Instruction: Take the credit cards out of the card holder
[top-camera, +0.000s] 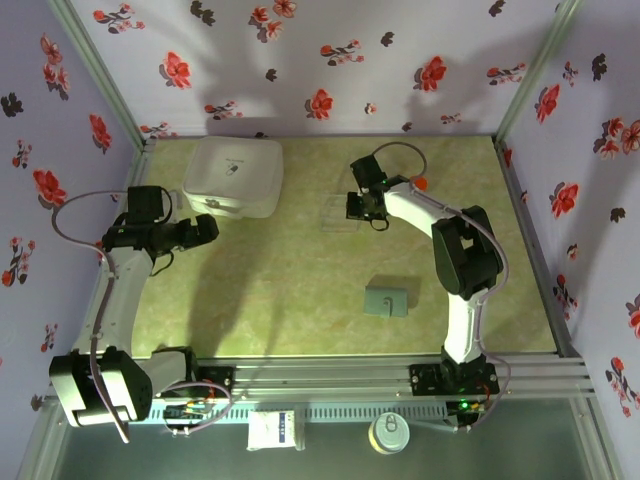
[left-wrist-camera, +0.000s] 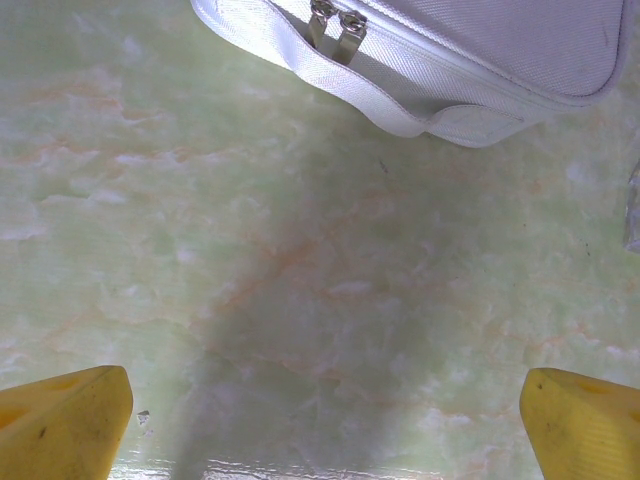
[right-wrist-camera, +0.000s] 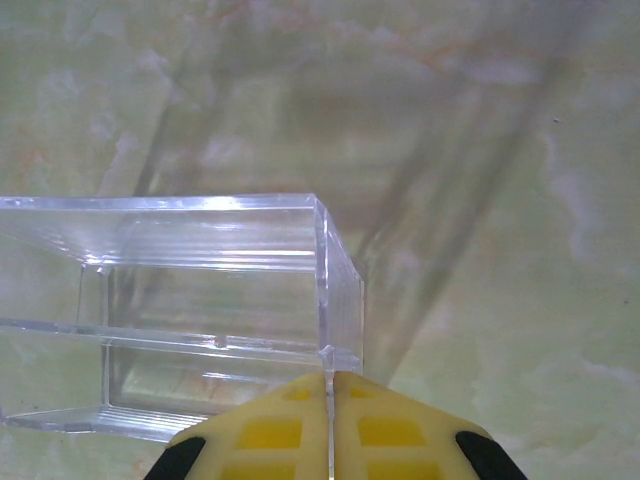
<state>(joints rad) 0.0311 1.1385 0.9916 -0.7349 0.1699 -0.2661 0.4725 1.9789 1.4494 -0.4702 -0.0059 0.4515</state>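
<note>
Just on the near side of the white box (top-camera: 232, 175), the left gripper (top-camera: 205, 230) is hanging over the bare table (top-camera: 280, 290), its yellow fingers (left-wrist-camera: 65, 425) spread wide and holding nothing. To the right of the white box, the right gripper (right-wrist-camera: 330, 405) is sitting at a corner of a clear plastic case (right-wrist-camera: 200, 290), its fingers pressed together; whether they are pinching the case's wall cannot be told. Farther right of the white box and nearer the arms' bases, the card holder (top-camera: 387, 300) is lying flat, well apart from both grippers.
</note>
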